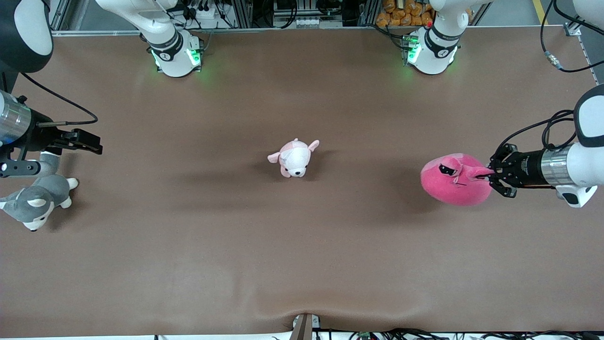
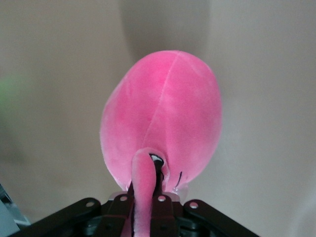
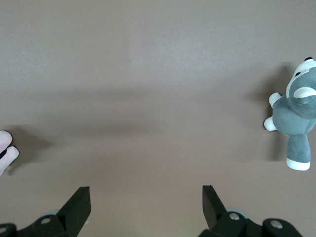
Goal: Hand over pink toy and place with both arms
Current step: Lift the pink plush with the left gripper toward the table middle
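The pink toy (image 1: pixel 453 184) is a round hot-pink plush with dark slanted eyes, at the left arm's end of the table. My left gripper (image 1: pixel 488 175) points steeply down at it from above and is shut on one floppy ear. In the left wrist view the ear runs between the black fingers (image 2: pixel 163 202) of the left gripper (image 2: pixel 145 197), and the toy's body (image 2: pixel 163 118) hangs past them. The toy hangs well clear of the table. My right gripper (image 1: pixel 94 143) is open and empty over the right arm's end of the table; it also shows in its own wrist view (image 3: pixel 145 197).
A pale pink-and-white puppy plush (image 1: pixel 295 158) lies mid-table; its edge shows in the right wrist view (image 3: pixel 6 150). A grey-and-white husky plush (image 1: pixel 35 203) lies below the right gripper, also visible in that wrist view (image 3: pixel 296 118). The brown table (image 1: pixel 302 264) stretches between them.
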`<state>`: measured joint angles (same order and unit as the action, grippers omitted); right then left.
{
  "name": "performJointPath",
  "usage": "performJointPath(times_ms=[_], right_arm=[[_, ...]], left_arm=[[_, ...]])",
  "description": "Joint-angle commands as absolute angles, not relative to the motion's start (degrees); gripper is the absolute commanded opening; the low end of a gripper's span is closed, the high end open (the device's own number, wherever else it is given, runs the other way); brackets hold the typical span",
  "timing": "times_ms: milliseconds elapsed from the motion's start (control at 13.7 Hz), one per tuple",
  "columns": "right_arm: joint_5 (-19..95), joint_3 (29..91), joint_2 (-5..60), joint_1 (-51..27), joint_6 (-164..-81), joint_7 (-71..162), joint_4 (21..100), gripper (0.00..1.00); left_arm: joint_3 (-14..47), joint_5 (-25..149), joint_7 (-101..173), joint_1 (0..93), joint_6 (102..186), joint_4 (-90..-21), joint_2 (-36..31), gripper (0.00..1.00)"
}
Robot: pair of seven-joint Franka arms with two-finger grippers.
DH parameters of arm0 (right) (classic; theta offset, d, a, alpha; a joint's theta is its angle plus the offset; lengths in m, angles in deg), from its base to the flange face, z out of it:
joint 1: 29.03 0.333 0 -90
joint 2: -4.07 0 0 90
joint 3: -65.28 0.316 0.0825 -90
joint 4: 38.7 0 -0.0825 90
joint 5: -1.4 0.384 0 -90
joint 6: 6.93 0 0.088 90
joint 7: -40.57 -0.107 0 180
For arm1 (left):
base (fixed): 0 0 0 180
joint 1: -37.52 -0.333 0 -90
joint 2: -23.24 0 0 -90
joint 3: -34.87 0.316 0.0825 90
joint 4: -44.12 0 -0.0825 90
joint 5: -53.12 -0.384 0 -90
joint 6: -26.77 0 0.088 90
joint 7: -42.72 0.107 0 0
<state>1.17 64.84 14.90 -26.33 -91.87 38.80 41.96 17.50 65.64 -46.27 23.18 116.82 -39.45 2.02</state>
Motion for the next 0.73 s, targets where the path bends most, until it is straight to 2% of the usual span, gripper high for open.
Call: performJointPath(times_ms=[0, 220, 439, 659], right_arm=[[1.13, 64.93, 15.06, -26.39, -91.84, 38.64, 41.28, 1.0], [1.13, 64.93, 15.06, -26.39, -91.84, 38.64, 41.28, 1.0], [1.22, 64.93, 15.06, -26.31, -91.84, 38.64, 41.28, 1.0], [1.13, 64.93, 15.06, -26.39, -91.84, 38.64, 41.28, 1.0]], left_arm=[[12.39, 66.92, -55.6, 23.01, 115.54, -38.32, 4.42, 0.0], [6.07, 67.19, -65.78, 23.19, 115.63, -37.36, 5.75, 0.0], [-1.58, 67.1, -79.41, 23.8, 116.15, -32.18, 4.78, 0.0], [-3.01, 67.1, -85.67, 28.0, 120.54, -31.37, 4.69, 0.0]])
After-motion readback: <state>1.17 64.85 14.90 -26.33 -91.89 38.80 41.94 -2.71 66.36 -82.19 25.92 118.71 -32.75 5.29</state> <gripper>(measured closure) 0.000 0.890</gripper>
